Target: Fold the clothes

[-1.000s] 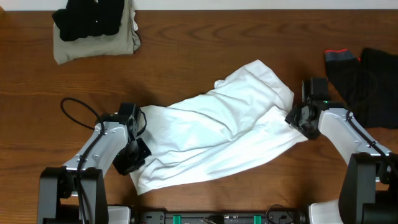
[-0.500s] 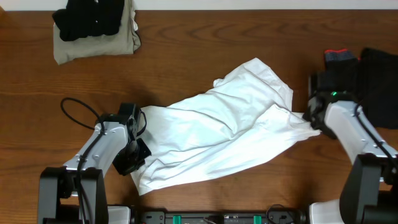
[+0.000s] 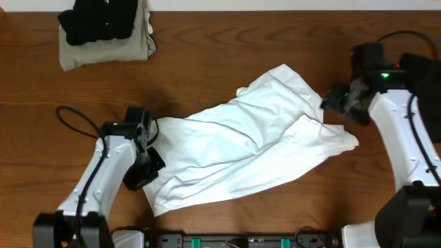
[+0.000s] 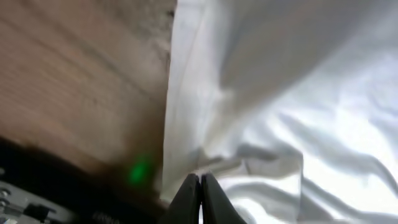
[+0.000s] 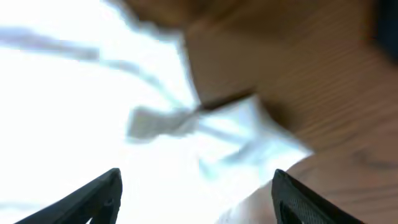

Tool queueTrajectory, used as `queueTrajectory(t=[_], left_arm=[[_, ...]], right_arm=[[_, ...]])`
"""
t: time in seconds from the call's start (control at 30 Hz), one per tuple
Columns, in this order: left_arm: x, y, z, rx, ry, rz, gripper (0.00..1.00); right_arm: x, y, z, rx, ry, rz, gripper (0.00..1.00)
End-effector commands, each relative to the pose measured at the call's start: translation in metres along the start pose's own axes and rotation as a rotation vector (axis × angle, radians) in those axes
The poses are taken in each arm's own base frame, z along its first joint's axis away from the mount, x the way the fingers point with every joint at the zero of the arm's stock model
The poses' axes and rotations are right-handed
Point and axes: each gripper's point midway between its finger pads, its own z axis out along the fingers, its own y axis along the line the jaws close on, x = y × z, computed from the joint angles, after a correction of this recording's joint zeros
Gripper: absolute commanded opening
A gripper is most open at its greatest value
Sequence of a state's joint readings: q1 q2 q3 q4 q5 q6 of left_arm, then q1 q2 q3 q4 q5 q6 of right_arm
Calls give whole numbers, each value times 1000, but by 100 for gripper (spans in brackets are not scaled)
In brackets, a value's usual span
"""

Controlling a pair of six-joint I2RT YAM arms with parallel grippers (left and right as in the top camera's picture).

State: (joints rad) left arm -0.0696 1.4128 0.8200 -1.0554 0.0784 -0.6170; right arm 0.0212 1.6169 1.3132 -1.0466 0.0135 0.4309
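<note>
While left end effector (image 4: 200,186) is shut above white shirt (image 3: 241,155) on wood table (image 3: 227,55), right end effector (image 5: 197,182) gapes.

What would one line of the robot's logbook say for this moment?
left gripper: shut above white shirt edge | right gripper: open above shirt's right corner | shirt: crumpled, not yet folded

The shirt (image 3: 248,148) lies central; a folded stack (image 3: 107,31) sits off at its 10 o'clock, a loose heap (image 3: 417,96) at 3 o'clock, the left gripper (image 3: 148,176) above its 8 o'clock edge
</note>
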Motion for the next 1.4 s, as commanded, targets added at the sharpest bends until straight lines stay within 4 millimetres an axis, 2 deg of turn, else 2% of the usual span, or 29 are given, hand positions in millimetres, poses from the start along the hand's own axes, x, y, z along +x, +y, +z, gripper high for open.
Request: queueTrajectory(t=[0.0,0.1,0.2,0.27,0.4,0.47,0.5,0.57,0.67,0.7,0.8,0.9,1.1,1.2,1.3,1.37], left_arm=[[16,-23,-10,125,50,111,6],[40,-44,-13,210,130,183,6],[62,-56,-13,234,185,219,6],[73,-61,-12,229,203,238,6],[87,-74,-10,225,192,291,8],[88,-84,-9,245,170,326,15],[88,-89,-9,257,160,337,17],[85,-95,-7,269,149,335,29],[81,-100,-4,277,141,338,41],[80,-102,-3,278,138,338,48],[73,-110,3,285,117,346,78],[64,-120,10,297,91,359,92],[50,-139,25,318,64,377,97],[39,-138,33,294,39,361,97],[27,-133,37,267,14,339,97],[22,-131,37,267,7,335,97]], right_arm=[[35,21,19,-68,124,-133,73],[59,20,38,-41,189,-131,70],[72,18,53,-20,228,-103,64],[78,18,63,-21,249,-62,56],[76,28,79,-68,242,-62,46],[70,31,85,-81,221,-79,41],[66,33,87,-88,207,-79,38],[59,38,89,-104,177,-81,30],[52,44,89,-128,148,-82,27],[51,44,90,-130,144,-82,27],[48,45,90,-134,133,-82,24],[43,48,90,-145,113,-92,24],[32,52,91,-159,63,-93,28],[25,56,90,-171,36,-95,30],[16,62,90,-195,-2,-97,27],[9,72,87,-245,-31,-106,28]])
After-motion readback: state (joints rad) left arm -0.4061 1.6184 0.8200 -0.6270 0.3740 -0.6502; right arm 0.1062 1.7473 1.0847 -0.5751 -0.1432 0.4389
